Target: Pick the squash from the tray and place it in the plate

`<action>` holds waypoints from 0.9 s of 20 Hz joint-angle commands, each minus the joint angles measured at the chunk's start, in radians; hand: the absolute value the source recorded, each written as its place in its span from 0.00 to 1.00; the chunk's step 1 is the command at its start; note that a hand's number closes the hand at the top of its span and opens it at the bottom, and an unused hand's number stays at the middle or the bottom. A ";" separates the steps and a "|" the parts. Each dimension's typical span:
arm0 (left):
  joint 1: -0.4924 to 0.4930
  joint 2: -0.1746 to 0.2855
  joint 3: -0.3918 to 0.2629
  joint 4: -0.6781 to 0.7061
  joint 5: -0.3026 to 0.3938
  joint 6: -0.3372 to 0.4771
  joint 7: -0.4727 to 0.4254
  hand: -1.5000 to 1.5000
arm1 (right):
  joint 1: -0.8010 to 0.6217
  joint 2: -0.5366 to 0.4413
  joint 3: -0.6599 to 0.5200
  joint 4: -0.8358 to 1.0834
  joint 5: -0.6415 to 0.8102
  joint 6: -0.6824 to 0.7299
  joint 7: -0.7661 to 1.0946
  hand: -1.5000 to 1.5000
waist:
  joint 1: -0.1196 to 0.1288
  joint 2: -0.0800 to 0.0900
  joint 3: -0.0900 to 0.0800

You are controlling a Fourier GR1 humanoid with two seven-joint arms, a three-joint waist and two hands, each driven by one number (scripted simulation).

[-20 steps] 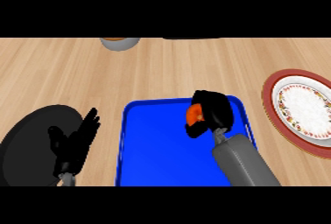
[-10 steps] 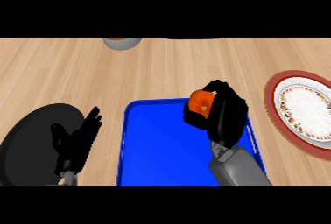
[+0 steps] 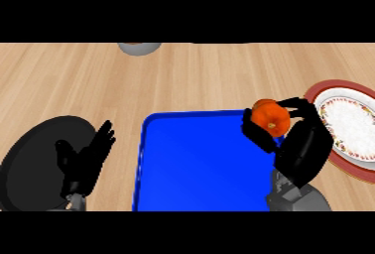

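The orange squash (image 3: 269,118) is held up in my right hand (image 3: 300,144), whose fingers and thumb curl round it. It hangs over the right edge of the blue tray (image 3: 198,163). The white plate with a red patterned rim (image 3: 351,124) lies just to the right of the hand, partly cut off by the view's edge. My left hand (image 3: 86,159) rests open, fingers up, at the lower left, left of the tray.
A flat black round disc (image 3: 36,158) lies under and behind my left hand. A grey bowl-like object (image 3: 139,47) sits at the far edge of the wooden counter (image 3: 190,79).
My right hand has carried the squash up and to the right, from the tray's upper middle to over its right edge, nearer the plate. The left hand has stayed put.
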 commanded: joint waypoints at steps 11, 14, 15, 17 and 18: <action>0.036 -0.017 -0.014 0.029 -0.020 -0.015 -0.033 0.50 | 0.066 -0.355 -0.399 0.189 -0.462 -0.295 -0.292 1.00 | 0.013 0.007 -0.002; -0.001 -0.015 0.003 0.092 -0.015 -0.026 -0.038 0.50 | 0.032 -0.382 -0.430 0.346 -0.589 -0.388 -0.423 1.00 | 0.016 0.009 -0.002; 0.008 -0.046 -0.027 0.044 -0.038 0.005 -0.030 0.50 | 0.071 -0.387 -0.417 0.379 -0.641 -0.415 -0.504 1.00 | 0.015 0.007 -0.002; -0.007 -0.007 -0.009 0.008 -0.017 -0.020 0.026 0.50 | -0.026 -0.478 -0.491 0.486 -0.768 -0.353 -0.546 1.00 | 0.024 0.009 -0.001; 0.017 -0.007 -0.004 0.000 -0.007 -0.032 0.008 0.50 | -0.027 -0.486 -0.487 0.511 -0.834 -0.368 -0.636 1.00 | 0.023 0.008 -0.001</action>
